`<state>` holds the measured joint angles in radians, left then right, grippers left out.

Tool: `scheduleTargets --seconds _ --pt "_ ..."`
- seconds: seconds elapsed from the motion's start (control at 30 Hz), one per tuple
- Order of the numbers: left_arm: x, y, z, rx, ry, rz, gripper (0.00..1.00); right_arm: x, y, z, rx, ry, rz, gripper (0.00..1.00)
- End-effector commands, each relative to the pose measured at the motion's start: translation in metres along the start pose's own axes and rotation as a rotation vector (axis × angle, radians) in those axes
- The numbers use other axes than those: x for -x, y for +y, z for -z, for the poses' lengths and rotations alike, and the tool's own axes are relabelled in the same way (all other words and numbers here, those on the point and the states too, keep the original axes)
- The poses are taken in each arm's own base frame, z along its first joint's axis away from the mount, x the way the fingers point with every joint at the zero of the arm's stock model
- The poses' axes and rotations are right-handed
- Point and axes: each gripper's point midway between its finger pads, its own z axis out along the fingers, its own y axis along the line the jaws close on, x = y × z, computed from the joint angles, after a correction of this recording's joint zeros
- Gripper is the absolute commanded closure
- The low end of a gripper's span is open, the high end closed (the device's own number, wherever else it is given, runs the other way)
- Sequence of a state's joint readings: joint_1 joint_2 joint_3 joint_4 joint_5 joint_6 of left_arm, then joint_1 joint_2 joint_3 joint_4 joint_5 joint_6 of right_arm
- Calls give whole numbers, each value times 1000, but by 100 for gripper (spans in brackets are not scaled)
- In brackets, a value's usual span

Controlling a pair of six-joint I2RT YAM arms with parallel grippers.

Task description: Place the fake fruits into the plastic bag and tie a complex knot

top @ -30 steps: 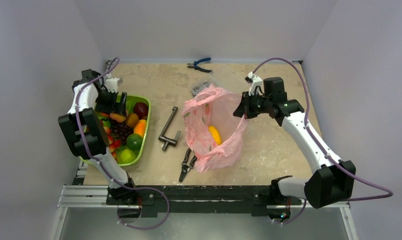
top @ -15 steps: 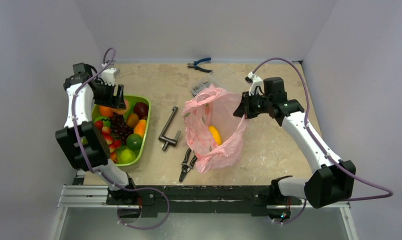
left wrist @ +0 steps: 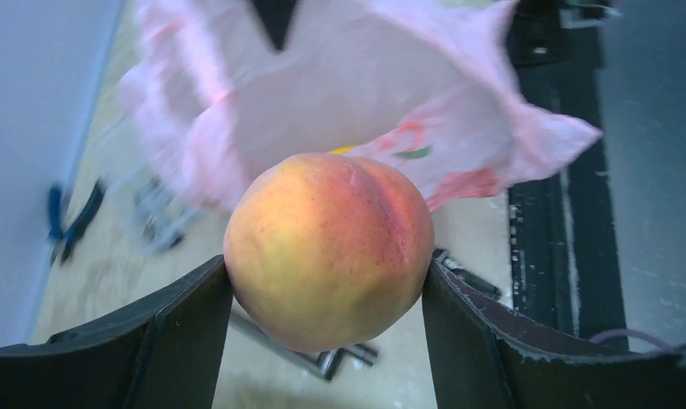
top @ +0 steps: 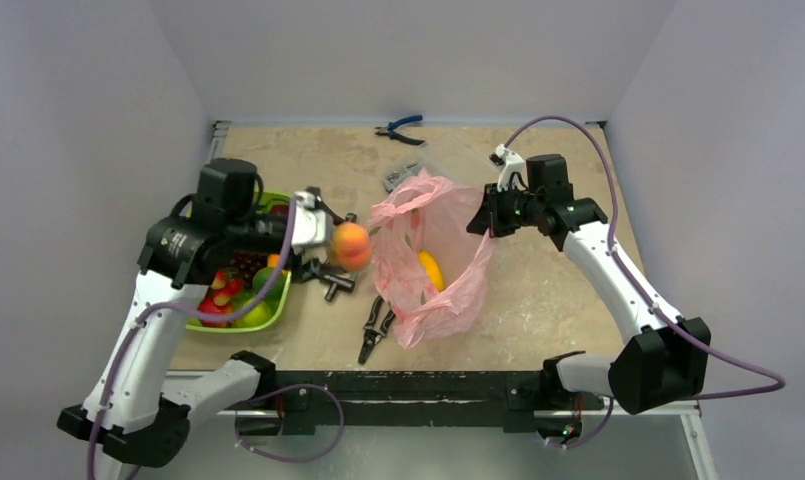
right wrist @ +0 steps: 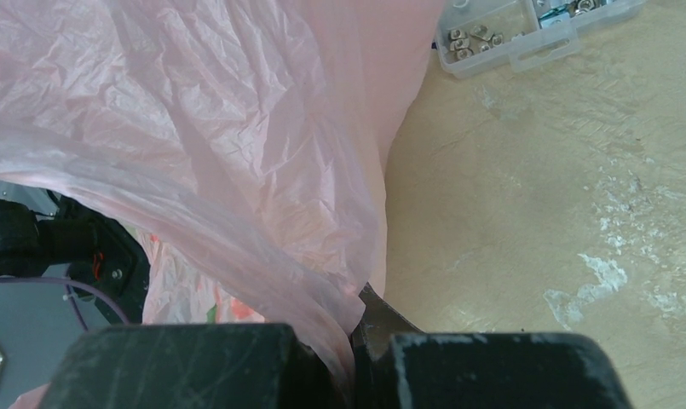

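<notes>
Beige stone-look worktop (top: 538, 290) w/ grey walls round it.

Left arm (top: 148, 330) reaches in from the bag's left side. Right arm (top: 618, 280) comes in from the bag's right, its wrist at the far-right part of the rim.

Pink plastic bag (top: 433, 310) sits mid-worktop, mouth open and facing up, thin crinkly film w/ red/green print. Right fingers (right wrist: 194, 366) are closed tight on the bag's rim, film pinched btwn them and pulled up taut.

Lime-green tray (top: 281, 300) lies well left of the bag, partly under the left arm, w/ red fruits (top: 216, 298) and a green fruit (top: 256, 314) showing in it.

Dark T-handle wrench (top: 335, 283) lies btwn tray and bag, partly hidden by the left wrist. Black pliers (top: 376, 328) lie just at the bag's near-left corner. Blue-handled pliers (top: 400, 128) lie beyond the bag, by the back wall. Clear box of small hardware (right wrist: 527, 34) sits just behind the bag, touching or nearly so; can't tell which.

Peach (left wrist: 329, 247), orange-yellow w/ red blush, is gripped btwn the left fingers (left wrist: 186, 332), one pad each side, held above the worktop just left of the bag's rim, not inside it.

Yellow fruit (top: 430, 269) lies inside the bag, near its middle.
</notes>
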<state>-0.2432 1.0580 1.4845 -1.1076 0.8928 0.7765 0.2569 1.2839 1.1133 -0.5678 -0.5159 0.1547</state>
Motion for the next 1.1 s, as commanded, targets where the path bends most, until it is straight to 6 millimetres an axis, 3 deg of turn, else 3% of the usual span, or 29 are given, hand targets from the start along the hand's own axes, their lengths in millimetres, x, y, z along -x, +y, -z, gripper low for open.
scheduleTargets --seconds 0.0,0.07,0.17,0.37,0.47,0.6,0.67,0.73,0.9,1.07 --pt "22 -61 -33 -222 -54 -266 60 19 10 6 24 -52 33 100" --pt "29 -73 -50 -267 -54 -341 60 19 10 6 27 -55 33 100" --pt "32 -71 -81 -314 -33 -351 60 19 11 6 31 -53 34 100" --pt "16 -20 -151 -179 -3 -510 62 10 13 3 56 -37 15 100" --pt "-1 -6 -185 -122 -22 -622 62 8 13 1 64 -33 4 100" --pt "-9 3 -220 -111 -9 -645 62 10 14 0 72 -36 -6 100" --pt "-20 6 -236 -120 10 -643 54 10 15 0 75 -35 -6 100" --pt "-46 5 -252 -156 69 -666 47 10 15 0 77 -33 -7 100" --pt "-92 1 -268 -215 174 -674 37 9 17 0 87 -27 -4 100" --pt "-93 2 -266 -200 187 -654 17 5 17 0 94 -21 -4 100"
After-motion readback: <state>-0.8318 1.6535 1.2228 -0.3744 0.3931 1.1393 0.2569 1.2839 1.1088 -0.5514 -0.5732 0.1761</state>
